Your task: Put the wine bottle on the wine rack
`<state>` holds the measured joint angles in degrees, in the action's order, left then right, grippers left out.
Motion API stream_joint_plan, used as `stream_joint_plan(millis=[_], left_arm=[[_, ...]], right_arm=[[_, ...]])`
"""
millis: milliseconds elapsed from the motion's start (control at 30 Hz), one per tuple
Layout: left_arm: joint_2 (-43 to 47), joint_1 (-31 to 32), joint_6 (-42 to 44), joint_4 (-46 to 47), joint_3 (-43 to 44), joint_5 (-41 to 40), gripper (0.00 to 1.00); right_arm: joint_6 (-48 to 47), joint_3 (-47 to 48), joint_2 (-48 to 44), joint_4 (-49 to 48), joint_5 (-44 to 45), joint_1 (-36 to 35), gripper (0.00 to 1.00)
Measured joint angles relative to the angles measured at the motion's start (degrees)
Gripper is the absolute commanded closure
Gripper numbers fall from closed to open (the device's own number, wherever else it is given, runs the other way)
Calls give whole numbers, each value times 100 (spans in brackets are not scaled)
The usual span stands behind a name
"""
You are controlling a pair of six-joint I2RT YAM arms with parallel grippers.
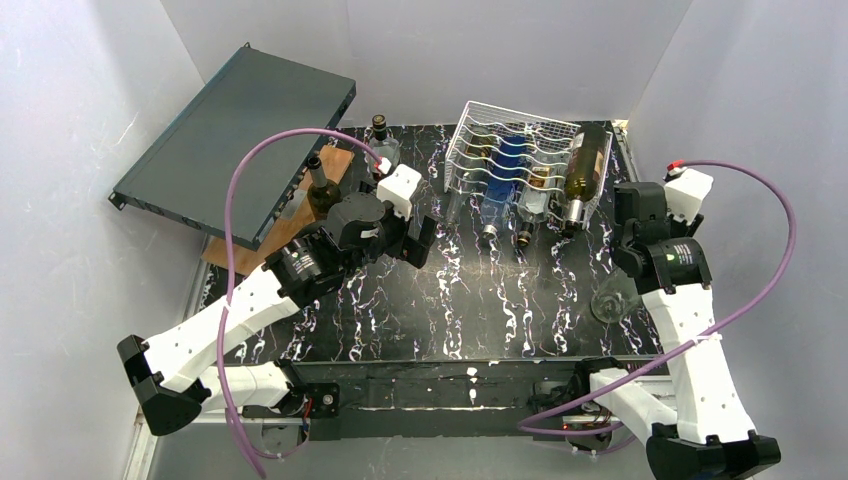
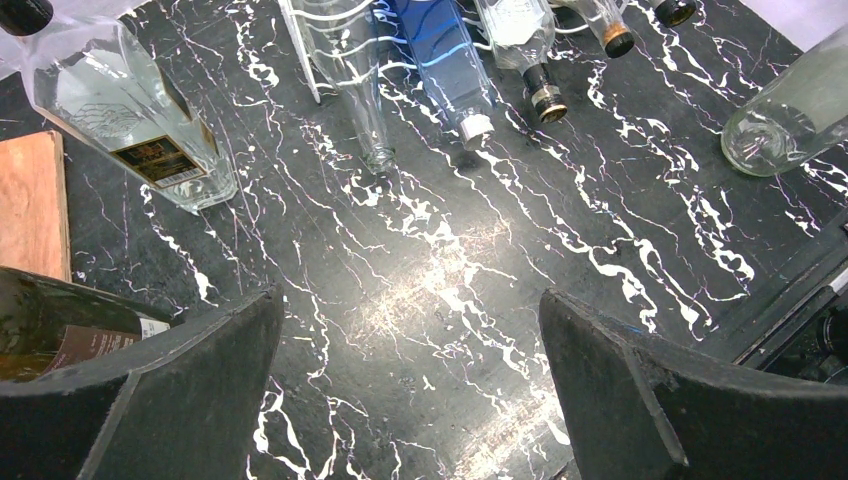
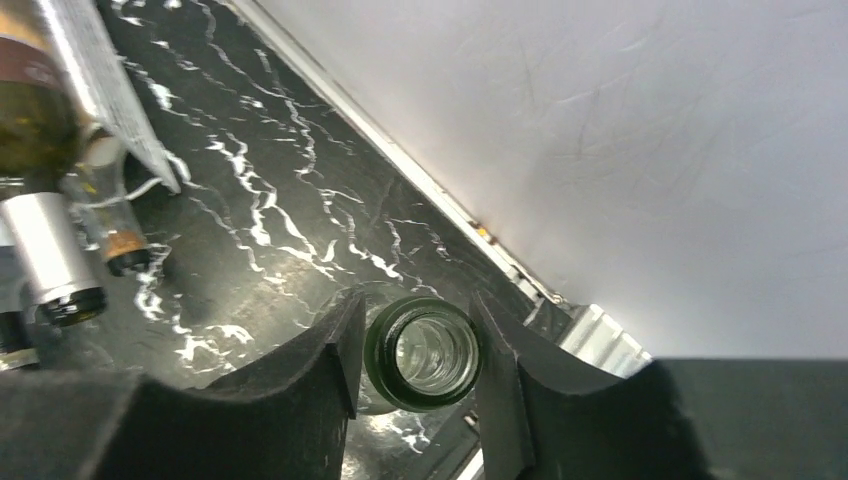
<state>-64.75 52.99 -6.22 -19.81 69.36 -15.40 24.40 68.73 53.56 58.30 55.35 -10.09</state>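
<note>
The white wire wine rack [image 1: 470, 130] stands at the back centre and holds several bottles lying neck-forward, with an olive-green one [image 1: 586, 165] at its right end. My right gripper [image 3: 418, 305] is closing on the neck of a clear greenish wine bottle [image 3: 425, 352], one finger on each side of its open mouth. In the top view that bottle's glass base [image 1: 611, 300] shows under my right arm, right of the rack's front. It also shows tilted in the left wrist view [image 2: 790, 110]. My left gripper [image 2: 410, 298] is open and empty above the marble table [image 1: 450, 310].
A dark-teal flat case [image 1: 235, 145] leans at the back left over a wooden board [image 1: 290, 215]. A dark bottle [image 1: 320, 185] and a clear square bottle [image 2: 130, 110] stand by the board. White walls close in on three sides; the table's right edge [image 3: 440, 200] is near my right gripper.
</note>
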Motion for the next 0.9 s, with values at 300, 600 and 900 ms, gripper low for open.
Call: stream_joint_plan(millis=[300,600,900], left_arm=[[-55,0,-2,-11,0,-4,1],[-57,0,0,-13,0,-26,1],[-9,0,-17,17,-4,-343,1]], right_arm=[[-1038,-116,-151,-752,-879,24,99],[-2487,-101,-9,-1331,-2874,-420,99],[-3228,129,929,-1696,-3775,-1534,99]])
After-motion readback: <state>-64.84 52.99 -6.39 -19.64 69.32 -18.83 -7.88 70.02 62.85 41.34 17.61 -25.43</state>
